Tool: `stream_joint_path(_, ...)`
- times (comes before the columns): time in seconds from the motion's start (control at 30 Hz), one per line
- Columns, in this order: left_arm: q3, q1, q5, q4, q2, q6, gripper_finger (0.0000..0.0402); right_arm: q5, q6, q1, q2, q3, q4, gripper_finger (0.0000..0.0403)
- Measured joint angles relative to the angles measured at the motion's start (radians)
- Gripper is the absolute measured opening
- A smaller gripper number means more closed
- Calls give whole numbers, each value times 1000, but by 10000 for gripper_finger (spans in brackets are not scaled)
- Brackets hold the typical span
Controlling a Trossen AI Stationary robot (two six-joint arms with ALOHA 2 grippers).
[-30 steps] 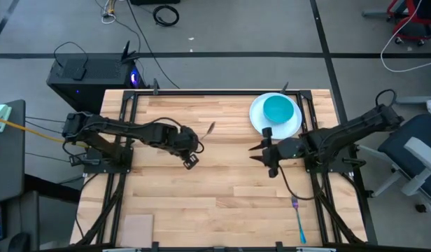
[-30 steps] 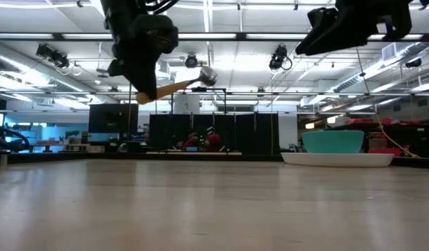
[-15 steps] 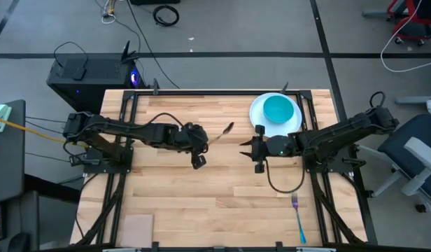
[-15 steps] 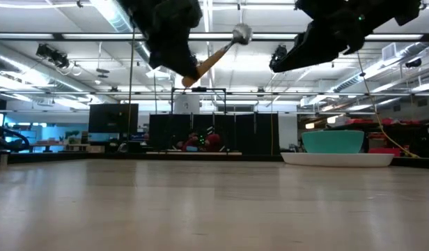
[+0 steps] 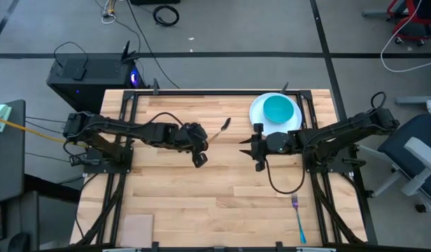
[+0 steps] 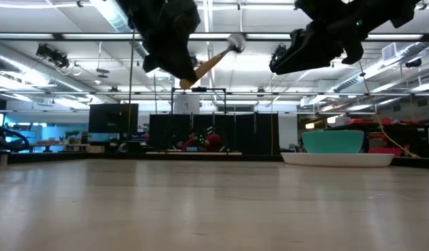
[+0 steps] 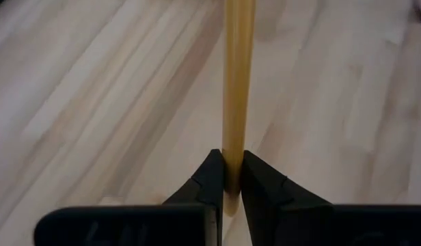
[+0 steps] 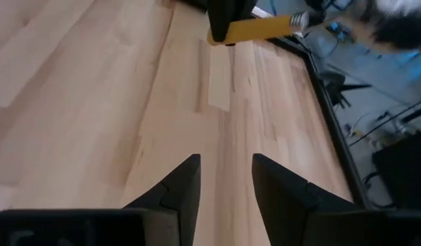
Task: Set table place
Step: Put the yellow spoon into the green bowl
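Above the table's middle: left gripper (image 5: 199, 145) pinches the spoon (image 5: 219, 129) by its yellow handle, well clear of the table (image 5: 222, 203).
Left fingers (image 7: 212, 179): pressed tight on the handle's end.
Spoon axis: runs from the fingers toward the far right corner, bowl end outermost.
Right gripper (image 5: 248, 145): near the spoon's tip, fingers (image 8: 182, 184) spread, holding nothing.
Plate (image 5: 294, 125) and bowl (image 5: 279, 109): far right corner, behind the right gripper.
Fork (image 5: 299, 219): near right edge.
Judgement: spoon likely goes beside the plate; right arm nearer.
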Motion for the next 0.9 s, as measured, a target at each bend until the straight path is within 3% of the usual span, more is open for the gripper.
stream_joint_path(0.2, 0, 30, 11, -120, 17, -102, 39, 0, -53, 20, 0, 60, -9, 139)
stream_joint_path(0.43, 40, 53, 149, -171, 126, -106, 39, 0, -65, 20, 19, 210, -213, 139)
stream_joint_path(0.67, 311, 54, 184, -428, 293, -19, 39, -15, -59, 20, 125, 356, -436, 139)
stream_joint_path(0.9, 576, 65, 272, -764, 432, 122, 39, -19, -80, 20, 200, 397, -547, 139)
